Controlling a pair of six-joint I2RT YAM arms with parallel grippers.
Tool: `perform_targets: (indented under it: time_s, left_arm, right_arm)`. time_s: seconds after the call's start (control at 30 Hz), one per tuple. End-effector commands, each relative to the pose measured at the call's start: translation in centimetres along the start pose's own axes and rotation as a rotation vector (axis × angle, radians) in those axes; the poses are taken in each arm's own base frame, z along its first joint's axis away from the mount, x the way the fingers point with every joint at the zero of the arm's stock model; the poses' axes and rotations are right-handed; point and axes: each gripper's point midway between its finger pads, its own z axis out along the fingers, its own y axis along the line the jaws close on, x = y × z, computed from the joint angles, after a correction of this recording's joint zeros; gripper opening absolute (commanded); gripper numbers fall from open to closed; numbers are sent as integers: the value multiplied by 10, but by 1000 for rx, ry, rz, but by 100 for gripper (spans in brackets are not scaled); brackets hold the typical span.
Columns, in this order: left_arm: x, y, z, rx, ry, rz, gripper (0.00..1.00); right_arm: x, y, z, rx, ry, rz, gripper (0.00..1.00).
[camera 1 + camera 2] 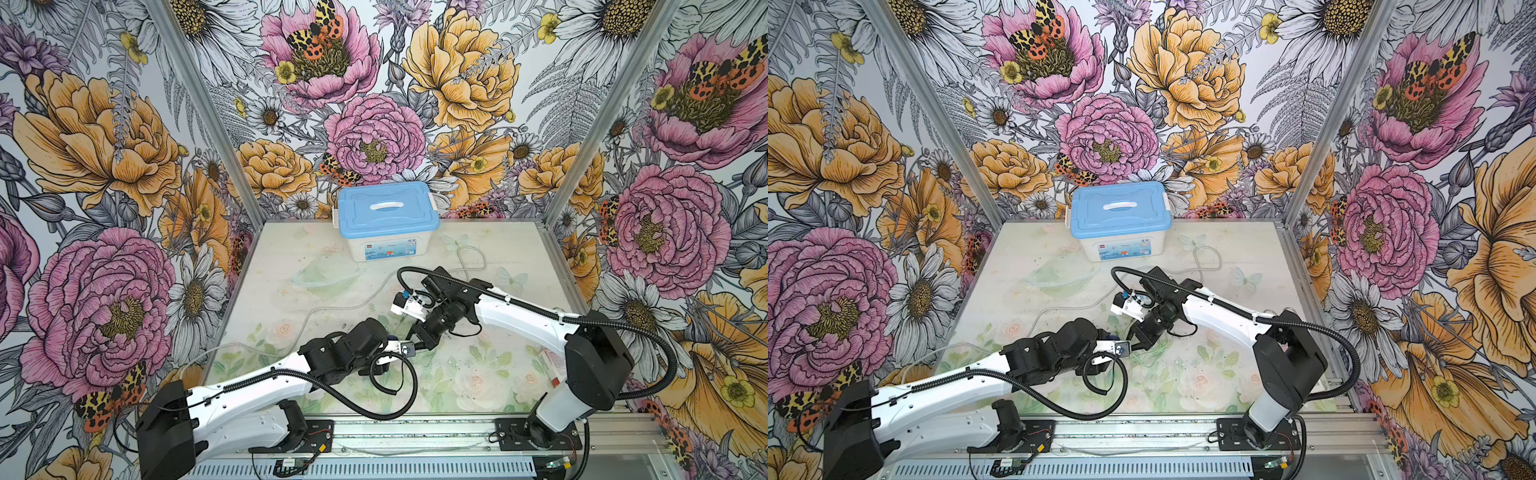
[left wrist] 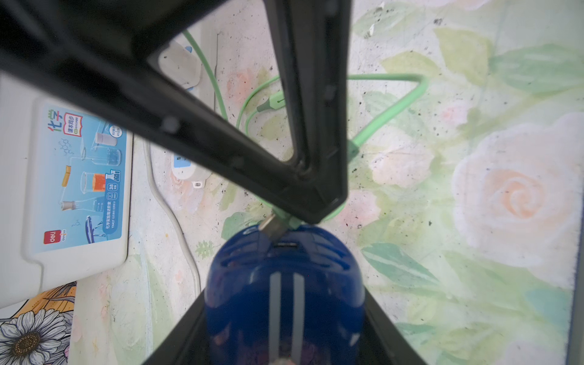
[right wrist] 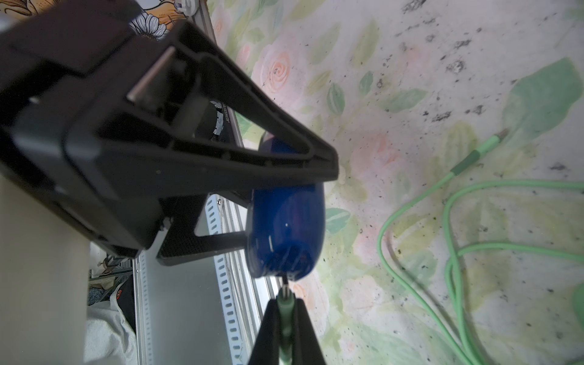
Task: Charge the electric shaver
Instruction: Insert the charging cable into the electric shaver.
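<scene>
Your left end effector clamps the electric shaver over the middle of the tabletop, with the charging slot facing right. Hold it rigid. Your right end effector pinches the green plug. Its metal tip seems to sit just beside the slot. Line them up, then push straight in, leaving the green cable slack.

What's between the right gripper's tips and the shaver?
Only the green plug that the right gripper pinches; its metal tip meets the electric shaver. Both wrist views show it.
</scene>
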Motion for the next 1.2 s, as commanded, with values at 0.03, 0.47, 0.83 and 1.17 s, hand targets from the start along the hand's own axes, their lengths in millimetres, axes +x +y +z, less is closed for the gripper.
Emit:
perform_targets:
  time_s: [0.03, 0.47, 0.83, 1.17]
  left_arm:
    - [-22, 11, -6, -42, -65, -11, 0]
    - [-18, 17, -8, -75, -50, -7, 0]
    - [-23, 18, -9, -74, -59, 21, 0]
    - [-44, 11, -11, -27, -110, 134, 0]
  right_arm:
    - [-12, 6, 2, -20, -15, -50, 0]
    - [-4, 6, 11, -37, 14, -28, 0]
    - [-3, 5, 13, -39, 23, -27, 0]
    - [-5, 3, 19, -58, 34, -25, 0]
